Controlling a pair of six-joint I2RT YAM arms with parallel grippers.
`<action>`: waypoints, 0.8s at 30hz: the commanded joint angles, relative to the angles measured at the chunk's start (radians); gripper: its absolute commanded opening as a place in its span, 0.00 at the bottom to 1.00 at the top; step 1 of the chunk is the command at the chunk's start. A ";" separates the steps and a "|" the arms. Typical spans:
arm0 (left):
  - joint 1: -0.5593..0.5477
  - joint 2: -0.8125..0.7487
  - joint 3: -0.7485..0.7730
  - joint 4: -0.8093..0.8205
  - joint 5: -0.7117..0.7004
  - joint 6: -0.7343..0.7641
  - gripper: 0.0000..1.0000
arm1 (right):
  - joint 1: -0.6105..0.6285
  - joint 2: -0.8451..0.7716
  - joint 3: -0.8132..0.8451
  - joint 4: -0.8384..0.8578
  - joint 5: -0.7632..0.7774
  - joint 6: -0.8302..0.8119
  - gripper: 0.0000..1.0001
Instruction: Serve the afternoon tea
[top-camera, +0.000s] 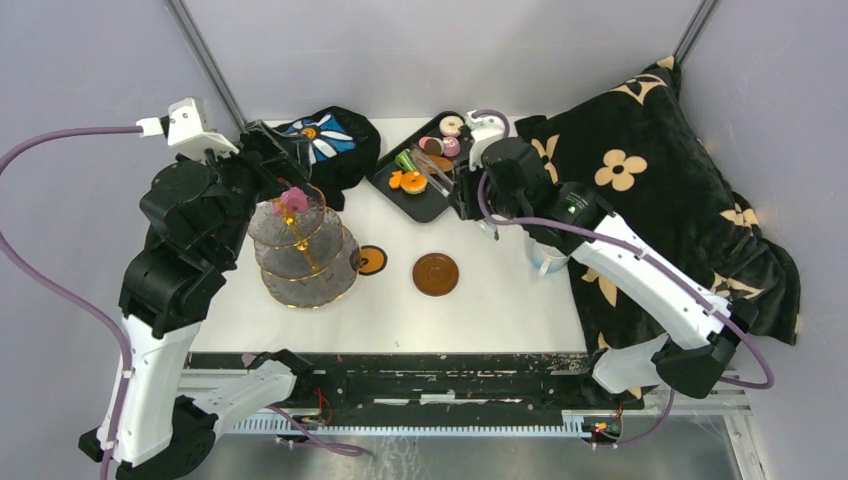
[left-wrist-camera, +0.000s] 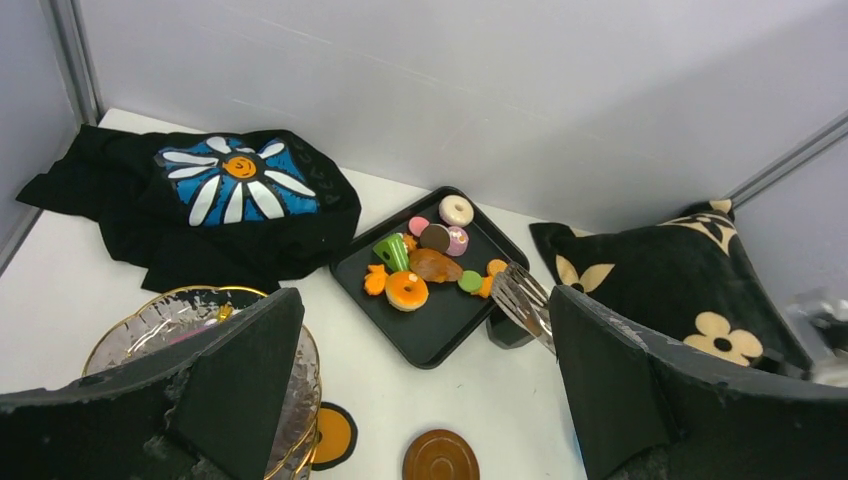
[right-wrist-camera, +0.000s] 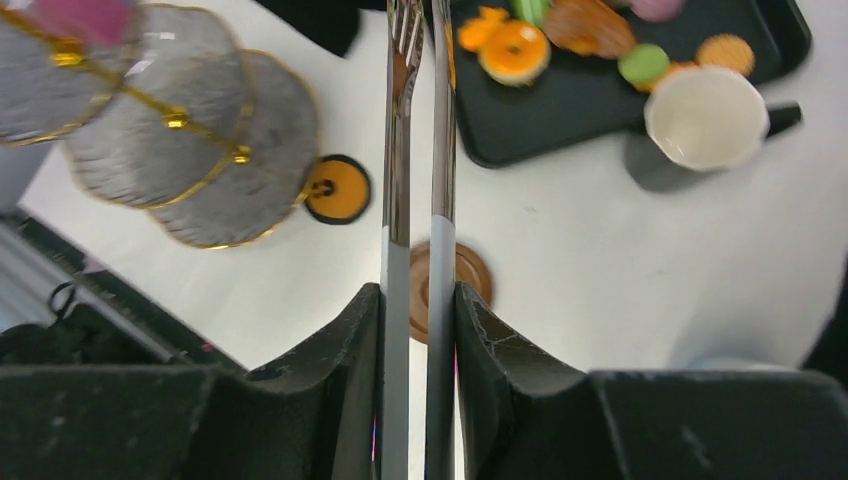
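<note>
The three-tier glass stand (top-camera: 305, 265) stands at the left, with a pink pastry (top-camera: 293, 200) on its top tier. My left gripper (top-camera: 275, 160) is open and empty just behind the stand's top (left-wrist-camera: 170, 315). Its jaws stand wide apart (left-wrist-camera: 425, 300). A black tray (top-camera: 425, 205) holds several pastries, among them an orange donut (left-wrist-camera: 406, 289). My right gripper (top-camera: 468, 190) is shut on metal tongs (right-wrist-camera: 397, 150), whose tips hang over the tray. The dark cup (right-wrist-camera: 705, 115) stands by the tray. A brown saucer (top-camera: 436, 274) lies in the middle. A white mug (top-camera: 548, 258) stands at the right.
A round orange-and-black coaster (top-camera: 371, 259) lies beside the stand's base. The black cloth with a blue-white flower (top-camera: 325, 135) lies at the back left. The black blanket with tan flowers (top-camera: 640, 170) covers the right side. Grey walls close in the table.
</note>
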 joint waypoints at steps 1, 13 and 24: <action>-0.003 0.008 -0.007 0.059 0.027 -0.001 0.99 | -0.118 -0.006 -0.098 0.053 -0.076 0.065 0.01; -0.003 0.011 -0.069 0.061 0.105 -0.014 0.99 | -0.155 -0.069 -0.434 0.138 -0.037 0.069 0.01; -0.002 0.010 -0.129 0.089 0.162 -0.044 0.99 | -0.155 -0.210 -0.863 0.431 0.089 0.122 0.01</action>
